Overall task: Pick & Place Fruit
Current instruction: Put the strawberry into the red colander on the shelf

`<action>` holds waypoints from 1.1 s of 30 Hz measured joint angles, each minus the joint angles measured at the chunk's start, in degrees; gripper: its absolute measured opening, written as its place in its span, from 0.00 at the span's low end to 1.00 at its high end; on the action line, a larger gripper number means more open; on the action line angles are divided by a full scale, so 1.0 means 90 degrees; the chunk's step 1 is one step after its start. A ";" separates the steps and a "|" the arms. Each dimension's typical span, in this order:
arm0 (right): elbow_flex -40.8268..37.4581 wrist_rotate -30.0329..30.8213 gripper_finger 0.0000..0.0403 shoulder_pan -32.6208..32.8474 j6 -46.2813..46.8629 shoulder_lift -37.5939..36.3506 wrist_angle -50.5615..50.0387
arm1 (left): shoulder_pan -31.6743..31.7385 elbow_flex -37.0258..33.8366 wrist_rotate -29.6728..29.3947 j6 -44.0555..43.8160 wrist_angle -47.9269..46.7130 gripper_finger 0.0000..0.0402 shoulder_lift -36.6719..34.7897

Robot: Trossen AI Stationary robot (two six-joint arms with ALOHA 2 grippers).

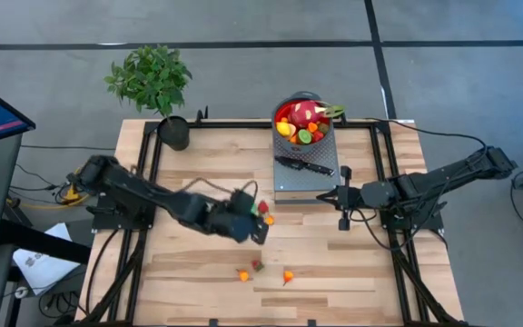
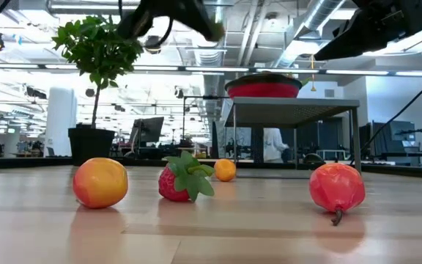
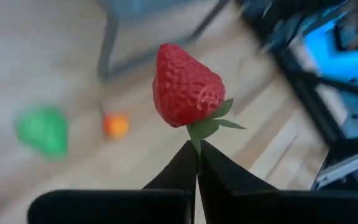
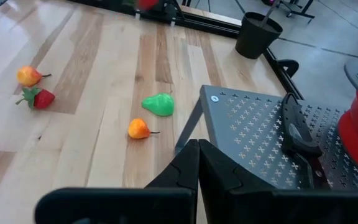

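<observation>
Red strawberry (image 3: 187, 85) hangs by its green leaves from the clenched left tool (image 3: 197, 155), above the tabletop (image 1: 334, 263); judged best, carry it slowly to the red bowl (image 1: 304, 123) since the pinch looks thin; right tool (image 4: 197, 155) waits clenched, empty, beside the grey stand (image 1: 309, 177).

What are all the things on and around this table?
Bowl: one, red, heaped with fruit, on the stand.
Stand: one, grey, back right of the table.
Knife: one, black-handled, on the stand.
Loose fruit: five; table strawberry between two orange-red fruits near the front; green fruit and small orange fruit beside the stand.
Plant: one, green, black pot, back left.
Left gripper: shut on the held strawberry, pinching its leaf.
Right gripper: shut, empty, by the stand.
</observation>
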 joint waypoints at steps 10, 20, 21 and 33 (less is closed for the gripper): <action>0.0000 0.0004 0.00 -0.0351 0.0070 0.0002 0.0042 | 0.0520 0.0002 -0.0936 0.2547 0.0522 0.00 -0.0861; 0.0000 0.0008 0.00 -0.0728 0.0008 0.0001 0.0490 | 0.1520 0.0002 -0.0515 0.4032 0.1017 0.00 -0.0845; 0.0000 0.0006 0.00 -0.0783 0.0002 0.0000 0.0536 | 0.1641 0.0002 -0.0312 0.4193 0.1154 0.00 -0.0845; 0.0002 0.0008 0.00 -0.0943 -0.0146 0.0000 0.0728 | 0.2344 -0.0002 0.0771 0.4979 0.2434 0.00 -0.0697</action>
